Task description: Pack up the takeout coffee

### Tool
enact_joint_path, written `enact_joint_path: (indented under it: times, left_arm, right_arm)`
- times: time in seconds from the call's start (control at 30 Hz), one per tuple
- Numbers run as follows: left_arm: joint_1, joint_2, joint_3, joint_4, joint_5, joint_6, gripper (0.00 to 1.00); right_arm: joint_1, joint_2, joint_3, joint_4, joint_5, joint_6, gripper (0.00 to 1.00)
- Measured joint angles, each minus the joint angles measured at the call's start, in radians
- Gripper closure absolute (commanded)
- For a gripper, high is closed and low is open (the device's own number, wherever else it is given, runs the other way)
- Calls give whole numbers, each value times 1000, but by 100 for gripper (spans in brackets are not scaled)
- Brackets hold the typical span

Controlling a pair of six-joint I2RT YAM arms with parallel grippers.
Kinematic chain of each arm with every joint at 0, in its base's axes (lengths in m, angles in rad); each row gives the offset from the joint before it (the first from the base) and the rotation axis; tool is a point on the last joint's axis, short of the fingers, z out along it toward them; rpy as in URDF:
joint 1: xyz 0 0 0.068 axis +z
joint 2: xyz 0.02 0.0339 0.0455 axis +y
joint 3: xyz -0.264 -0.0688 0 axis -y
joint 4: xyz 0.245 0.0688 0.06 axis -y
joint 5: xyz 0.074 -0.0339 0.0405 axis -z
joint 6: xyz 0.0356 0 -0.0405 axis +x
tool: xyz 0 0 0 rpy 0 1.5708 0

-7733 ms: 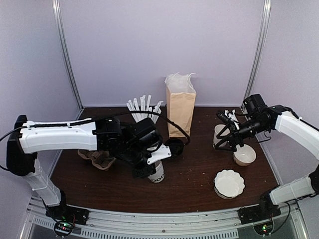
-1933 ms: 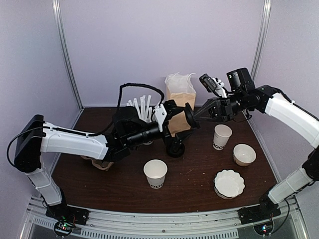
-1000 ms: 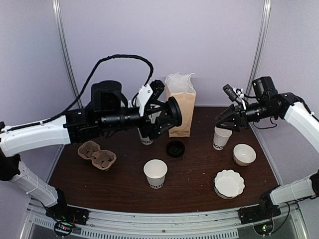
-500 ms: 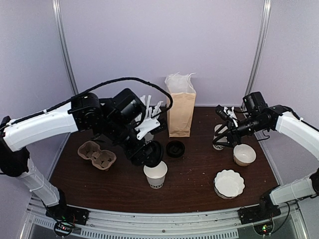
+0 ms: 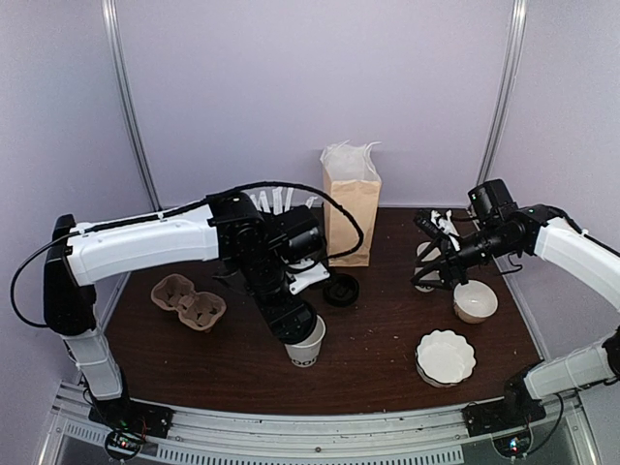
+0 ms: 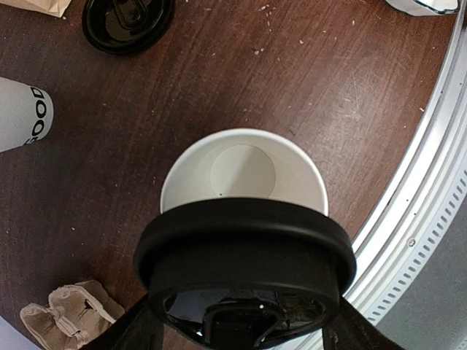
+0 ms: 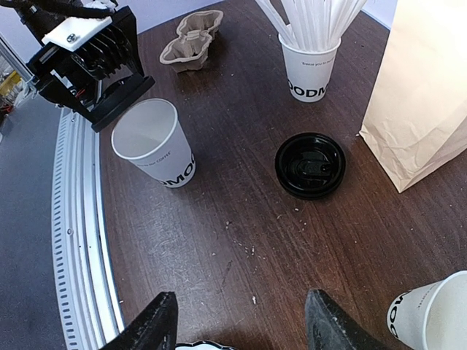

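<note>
An open white paper cup [image 5: 305,346] [image 6: 243,169] [image 7: 150,143] with black lettering stands near the table's front. My left gripper [image 5: 294,323] [image 6: 244,324] is shut on a round black lid [image 6: 244,244] [image 7: 122,95], held level just above the cup's near rim. No cup in view wears a lid. A second black lid [image 5: 340,289] [image 7: 310,165] lies on the table behind the cup. At the right, my right gripper [image 5: 433,275] [image 7: 241,328] hangs open and empty beside another open white cup [image 5: 425,260] [image 7: 432,317].
A tan paper bag [image 5: 351,207] [image 7: 423,109] stands at the back centre. To its left is a cup of white straws [image 7: 310,64]. A cardboard cup carrier [image 5: 189,300] [image 7: 193,32] lies left. A white bowl [image 5: 475,300] and a scalloped white stack [image 5: 446,356] sit right.
My left arm swung down from high at the back, carrying the black lid to just above the front cup. My right gripper dropped lower beside the right cup.
</note>
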Motion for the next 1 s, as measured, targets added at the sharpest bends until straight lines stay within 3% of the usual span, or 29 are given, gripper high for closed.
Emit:
enact_joint_path:
  times: [1.0]
  left_arm:
    - [-1, 135, 167, -112, -34, 21, 26]
  right_arm:
    - [5, -2, 0, -26, 3, -31, 37]
